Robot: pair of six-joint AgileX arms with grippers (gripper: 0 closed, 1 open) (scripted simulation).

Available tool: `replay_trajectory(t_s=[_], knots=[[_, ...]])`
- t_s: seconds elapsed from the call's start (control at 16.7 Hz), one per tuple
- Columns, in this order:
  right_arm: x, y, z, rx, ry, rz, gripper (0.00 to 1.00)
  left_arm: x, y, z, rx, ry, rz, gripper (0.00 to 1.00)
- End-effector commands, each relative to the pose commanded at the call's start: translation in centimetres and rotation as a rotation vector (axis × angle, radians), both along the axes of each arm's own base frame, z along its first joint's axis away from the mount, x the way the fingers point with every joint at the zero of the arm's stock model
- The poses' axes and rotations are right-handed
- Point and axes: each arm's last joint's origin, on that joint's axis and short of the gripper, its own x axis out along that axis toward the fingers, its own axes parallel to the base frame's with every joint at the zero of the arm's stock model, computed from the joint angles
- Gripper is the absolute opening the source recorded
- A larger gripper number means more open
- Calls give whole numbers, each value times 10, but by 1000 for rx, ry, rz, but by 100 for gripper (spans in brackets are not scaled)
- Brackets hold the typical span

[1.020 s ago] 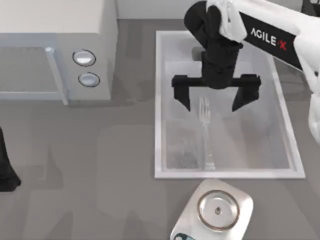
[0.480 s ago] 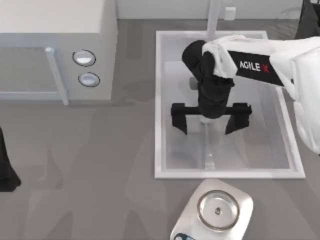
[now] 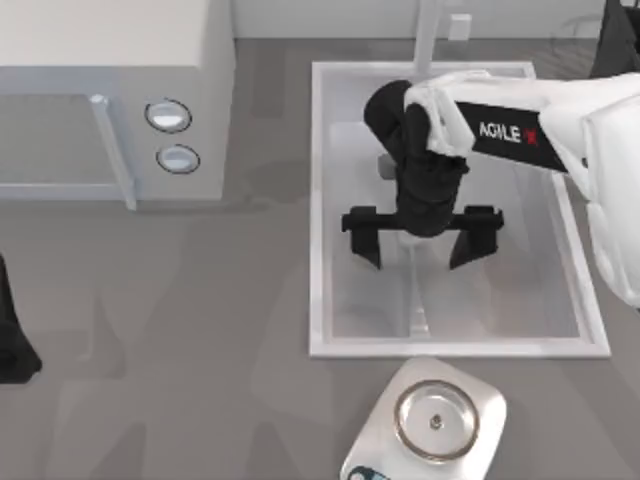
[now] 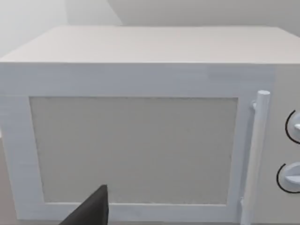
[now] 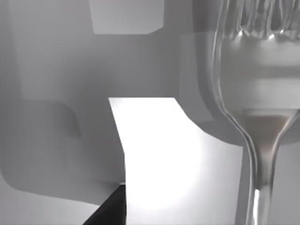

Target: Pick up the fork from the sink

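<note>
Our right tool [image 3: 420, 245] is down inside the sink [image 3: 318, 200], its two black fingers [image 3: 365, 232] spread wide apart, one on either side of the fork [image 3: 417, 300], and gripping nothing. The fork lies flat on the basin bottom, lengthwise, with its handle end close to the sink's near rim and its tines hidden under the tool's black wrist in the top view. In the right wrist view the fork [image 5: 255, 103] shows close up, tines and neck glinting against the pale basin floor, and a dark fingertip [image 5: 110, 211] sits well off to one side of it, not touching. The sink occupies the right half of the surface [image 3: 200, 330], its thin upright tap [image 3: 428, 30] at the far rim. A microwave [image 3: 110, 100] with two knobs stands at the far left corner of the surface; the left wrist view faces its door and handle [image 4: 255, 154]. A small scale [image 3: 432, 420] with a round pan sits at the near edge, just beside the sink's near rim. Our left arm [image 3: 12, 330] is parked at the left edge of the surface, and we cannot tell whether its tool is open or closed.
</note>
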Motion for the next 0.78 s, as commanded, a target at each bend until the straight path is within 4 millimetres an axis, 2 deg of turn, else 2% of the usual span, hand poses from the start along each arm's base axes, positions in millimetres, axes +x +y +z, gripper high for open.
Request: replay_trajectory(t_s=[0.48, 0.78], knots=[[0, 0, 0, 0, 0, 0, 2, 0, 0, 0, 0, 0, 0, 100], [0, 0, 0, 0, 0, 0, 0, 0, 0, 0, 0, 0, 0, 100]])
